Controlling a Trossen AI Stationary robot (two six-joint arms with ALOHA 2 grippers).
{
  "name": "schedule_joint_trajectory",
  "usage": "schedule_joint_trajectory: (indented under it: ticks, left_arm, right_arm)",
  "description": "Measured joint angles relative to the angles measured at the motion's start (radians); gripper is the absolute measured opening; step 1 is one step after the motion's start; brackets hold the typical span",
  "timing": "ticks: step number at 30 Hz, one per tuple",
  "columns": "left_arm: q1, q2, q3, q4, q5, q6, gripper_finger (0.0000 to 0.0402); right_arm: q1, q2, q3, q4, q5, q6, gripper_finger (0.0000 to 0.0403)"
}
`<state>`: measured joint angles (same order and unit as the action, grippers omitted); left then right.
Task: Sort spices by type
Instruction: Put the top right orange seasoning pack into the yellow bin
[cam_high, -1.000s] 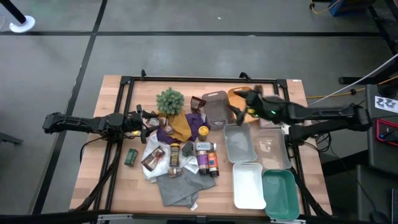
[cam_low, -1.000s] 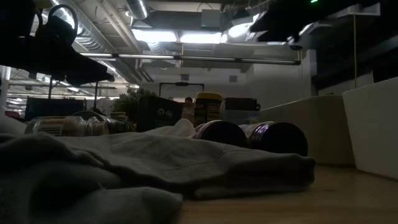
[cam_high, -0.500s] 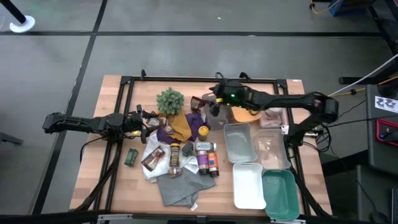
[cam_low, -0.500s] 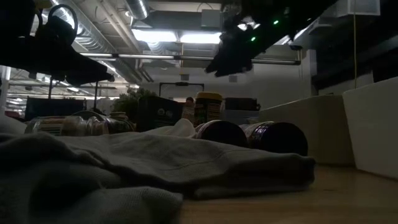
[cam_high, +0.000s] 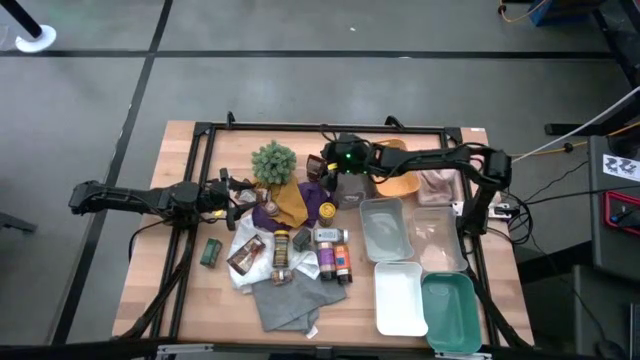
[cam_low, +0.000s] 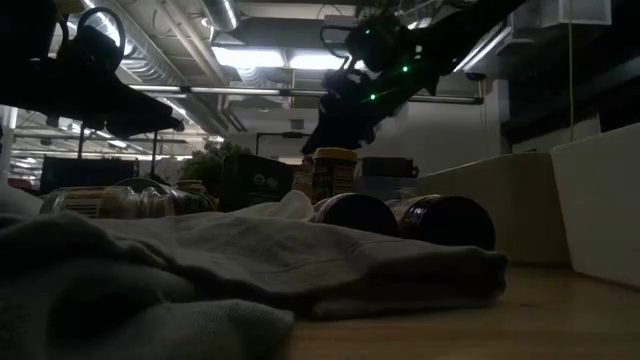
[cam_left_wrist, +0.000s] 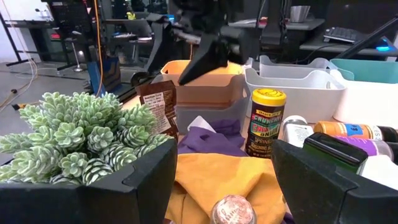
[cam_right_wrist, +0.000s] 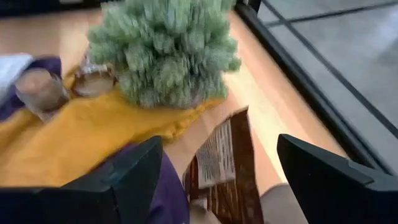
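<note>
The spices lie in the table's middle among cloths: a yellow-topped tin (cam_high: 327, 211), short bottles (cam_high: 330, 237), a green tin (cam_high: 210, 252) and a brown packet (cam_high: 247, 256). Another brown packet (cam_high: 317, 164) stands upright beside the grey bin (cam_high: 347, 180); whether it leans on the bin I cannot tell. My right gripper (cam_high: 328, 160) hangs open just above this packet (cam_right_wrist: 224, 168), a finger on either side of it, apart from it. My left gripper (cam_high: 240, 195) waits open at the left, by the green plant (cam_left_wrist: 81, 137), facing the yellow-topped tin (cam_left_wrist: 266, 121).
Trays fill the right half: an orange one (cam_high: 398, 172), a clear grey one (cam_high: 385, 232), a white one (cam_high: 399, 298) and a teal one (cam_high: 450, 312). Mustard cloth (cam_right_wrist: 93, 146), purple cloth (cam_high: 268, 210) and grey cloth (cam_high: 285, 298) lie under the spices. A black frame (cam_high: 300, 128) rims the table.
My right gripper has swung from over the orange tray toward the table's left edge and come down, tipping its fingers lower, until it hangs over the brown packet by the grey bin. It has stayed open. Nothing on the table has moved.
</note>
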<state>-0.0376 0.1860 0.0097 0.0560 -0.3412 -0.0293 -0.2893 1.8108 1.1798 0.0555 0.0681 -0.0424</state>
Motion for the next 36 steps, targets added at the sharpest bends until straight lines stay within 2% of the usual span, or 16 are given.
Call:
schedule_joint_trajectory:
  ticks: [12, 16, 21, 36]
  left_arm:
    - [0.000, 0.000, 0.000, 0.000, 0.000, 0.000, 0.0251]
    - [0.000, 0.000, 0.000, 0.000, 0.000, 0.000, 0.0251]
    - [0.000, 0.000, 0.000, 0.000, 0.000, 0.000, 0.0251]
    - [0.000, 0.000, 0.000, 0.000, 0.000, 0.000, 0.0251]
  right_arm:
    - [0.000, 0.107, 0.004, 0.006, 0.018, -0.048, 0.0317]
    - [0.000, 0.118, 0.004, 0.010, 0.018, -0.062, 0.0304]
    - [0.001, 0.128, 0.003, 0.011, 0.018, -0.087, 0.0250]
    - [0.001, 0.154, 0.003, 0.053, 0.018, -0.092, 0.0049]
